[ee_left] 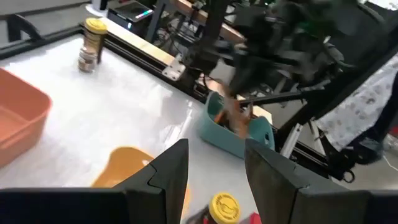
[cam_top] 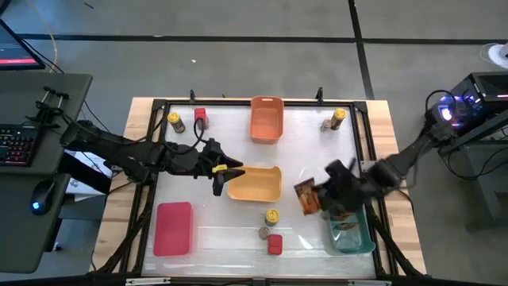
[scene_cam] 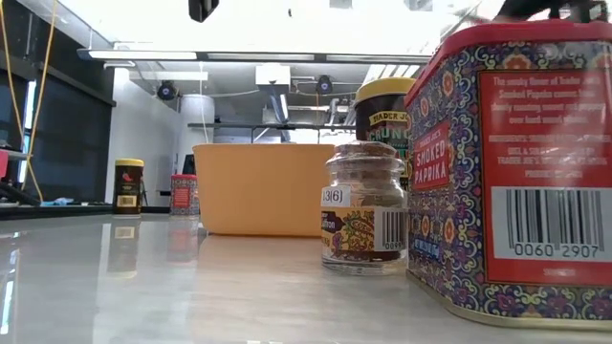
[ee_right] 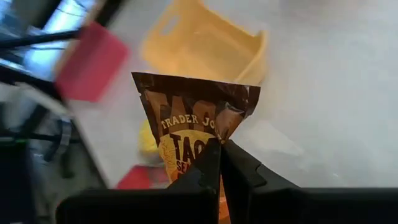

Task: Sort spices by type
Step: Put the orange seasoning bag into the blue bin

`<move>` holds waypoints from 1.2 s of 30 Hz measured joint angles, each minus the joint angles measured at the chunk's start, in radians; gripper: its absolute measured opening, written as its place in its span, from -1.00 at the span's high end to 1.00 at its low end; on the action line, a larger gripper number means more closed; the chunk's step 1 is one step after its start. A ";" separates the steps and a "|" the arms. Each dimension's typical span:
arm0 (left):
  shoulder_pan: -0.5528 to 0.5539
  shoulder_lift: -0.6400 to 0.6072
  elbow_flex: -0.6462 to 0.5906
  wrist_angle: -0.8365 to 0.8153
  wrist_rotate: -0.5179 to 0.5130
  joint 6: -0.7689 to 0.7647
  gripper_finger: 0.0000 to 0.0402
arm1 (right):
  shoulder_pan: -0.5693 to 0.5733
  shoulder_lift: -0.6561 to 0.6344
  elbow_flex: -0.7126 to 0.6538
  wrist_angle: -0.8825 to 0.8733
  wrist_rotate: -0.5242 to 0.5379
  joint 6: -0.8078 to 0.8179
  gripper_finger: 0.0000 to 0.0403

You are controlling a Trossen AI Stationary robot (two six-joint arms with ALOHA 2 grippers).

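Observation:
My right gripper (ee_right: 221,163) is shut on a flat brown packet (cam_top: 305,196), held above the table between the yellow bin (cam_top: 255,183) and the teal bin (cam_top: 350,233). More brownish packets (ee_left: 231,118) lie in the teal bin. My left gripper (cam_top: 225,171) hangs open and empty over the yellow bin's left end. A yellow-lidded jar (cam_top: 272,216), a short grey-brown jar (cam_top: 264,233) and a red tin (cam_top: 275,244) stand upright near the table's near edge. Further jars (cam_top: 175,121) (cam_top: 339,117) and a red tin (cam_top: 200,117) stand by the far edge. My right gripper pinches the packet between its two fingers (ee_right: 211,171), on its printed face (ee_right: 198,146) below the crimped end (ee_right: 194,87). The packet is lifted clear of the table and stands out past the fingertips, toward the table's left.
An orange bin (cam_top: 267,119) sits at the far middle and a red bin (cam_top: 173,229) at the near left. A black frame (cam_top: 151,143) runs round the table. In the low view the red tin (scene_cam: 516,162) and grey-brown jar (scene_cam: 363,215) stand close to the camera.

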 joint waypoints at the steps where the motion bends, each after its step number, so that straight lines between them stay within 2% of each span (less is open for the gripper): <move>1: 0.008 0.000 0.000 0.000 0.000 0.001 0.28 | 0.053 -0.003 0.000 0.000 0.036 0.046 1.00; 8: 0.062 0.000 0.000 0.001 0.042 -0.002 0.28 | 0.364 0.047 0.000 0.000 0.221 0.340 1.00; 13: 0.091 0.005 0.000 0.075 0.054 0.001 0.28 | 0.440 0.103 0.000 0.000 0.231 0.416 1.00; 16: 0.097 0.033 0.002 0.138 0.080 0.034 0.28 | 0.401 0.118 0.000 0.000 0.246 0.386 1.00; 19: 0.089 0.091 0.056 0.119 0.140 0.054 0.28 | 0.330 0.119 0.000 0.004 0.246 0.288 1.00; 24: 0.080 0.233 0.286 -0.159 0.240 0.151 0.21 | 0.175 0.118 0.000 0.090 0.230 0.023 1.00; 29: 0.108 0.398 0.548 -0.465 0.362 0.232 0.02 | 0.046 0.118 0.001 0.205 0.181 -0.236 1.00; 32: 0.129 0.477 0.656 -0.546 0.404 0.242 -0.12 | -0.006 0.118 0.001 0.261 0.154 -0.352 1.00; 36: 0.142 0.543 0.723 -0.550 0.438 0.222 -0.26 | -0.049 0.118 0.001 0.279 0.145 -0.432 1.00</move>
